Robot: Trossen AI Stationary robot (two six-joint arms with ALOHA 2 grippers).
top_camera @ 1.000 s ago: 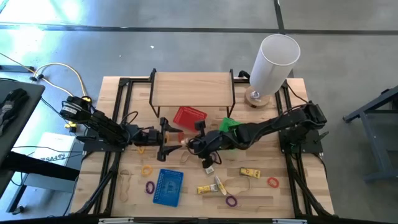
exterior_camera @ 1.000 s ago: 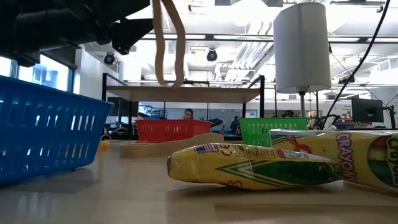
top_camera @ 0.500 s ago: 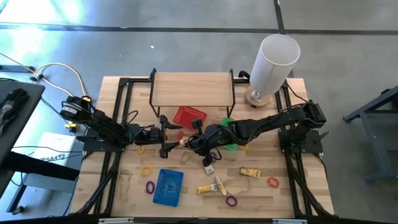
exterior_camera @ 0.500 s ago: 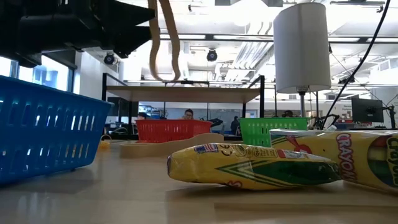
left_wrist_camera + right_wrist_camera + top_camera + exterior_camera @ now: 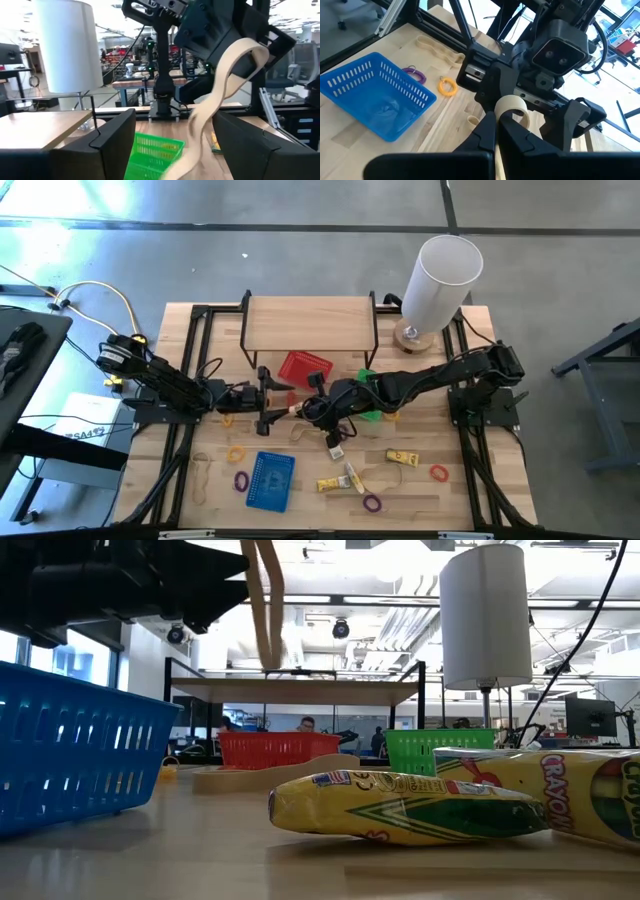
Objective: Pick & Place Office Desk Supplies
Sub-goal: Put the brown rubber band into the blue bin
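Right gripper (image 5: 312,409): I see my jaws pinched tight on a pale tan band (image 5: 512,106), held up off the tabletop (image 5: 480,480) at mid-table, just near of the red basket (image 5: 303,367)
Left gripper (image 5: 272,402): facing the right one from the left, jaws spread wide on either side of the hanging band; I cannot tell whether they touch it
Band: in the left wrist view it droops as a twisted strip (image 5: 220,95) between my two dark fingers (image 5: 107,145); in the low view it hangs down as a loop (image 5: 265,605)
Other supplies: purple loop (image 5: 240,480) and orange loop (image 5: 235,453) lie left of the blue basket (image 5: 270,480); another purple loop (image 5: 372,503) near the front edge; an orange loop (image 5: 439,473) to the right; yellow crayon packs (image 5: 402,457) lie right of the blue basket; a tan band (image 5: 202,477) lies at the left edge
Green basket (image 5: 370,383): right of the red one, partly under my right arm
White cylinder (image 5: 440,280): far right corner, upright
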